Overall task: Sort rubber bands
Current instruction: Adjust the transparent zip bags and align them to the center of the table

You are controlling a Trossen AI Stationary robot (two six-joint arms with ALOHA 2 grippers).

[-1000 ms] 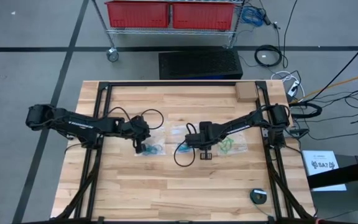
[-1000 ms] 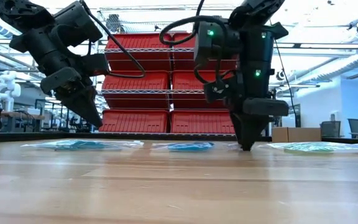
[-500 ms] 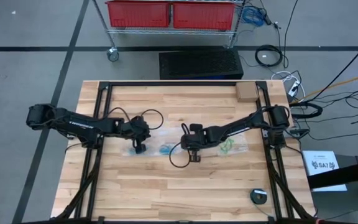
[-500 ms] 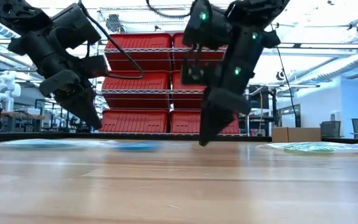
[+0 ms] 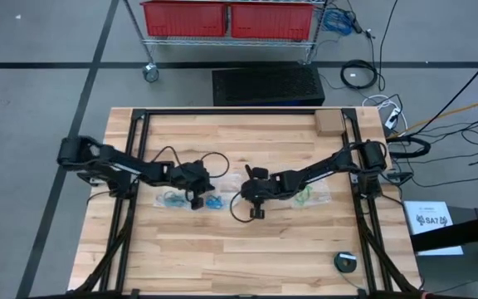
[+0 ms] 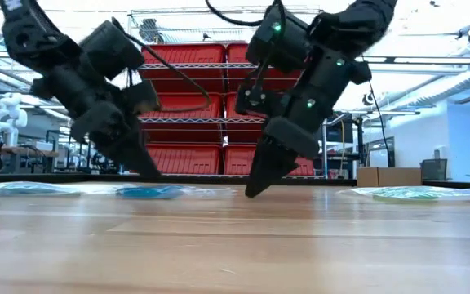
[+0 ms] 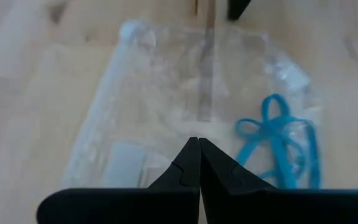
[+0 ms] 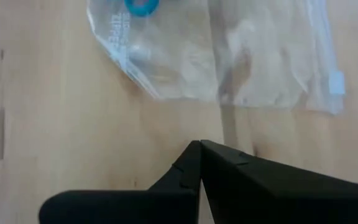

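Three clear bags lie flat across the table's middle. One holds teal rubber bands (image 5: pixel 171 199), one blue rubber bands (image 5: pixel 215 203) (image 7: pixel 281 149), and one green rubber bands (image 5: pixel 305 195) (image 6: pixel 406 193). My left gripper (image 5: pixel 196 203) (image 7: pixel 199 140) is shut and slants down over the left part of the blue bands' bag (image 6: pixel 149 193). My right gripper (image 5: pixel 255 213) (image 6: pixel 249 194) is shut too. It tips down low over bare wood, just right of that bag (image 8: pixel 229 56). My left gripper slants down from the table's left, its shut tips over the clear plastic (image 7: pixel 185 118) of the blue bands' bag, beside the bands. I cannot tell whether the tips touch the plastic.
A small cardboard box (image 5: pixel 329 123) sits at the far right corner and a round dark object (image 5: pixel 345 262) near the front right. Black frame rails (image 5: pixel 131 166) run along both table sides. Red bins (image 6: pixel 219 106) stand on a wire cart behind the table.
The bags of teal and blue bands have both slid toward the table's left edge. The green bag has stayed. My right gripper has swung left from the blue bag's old spot and tipped. My left arm has reached right and down, toward the blue bag.
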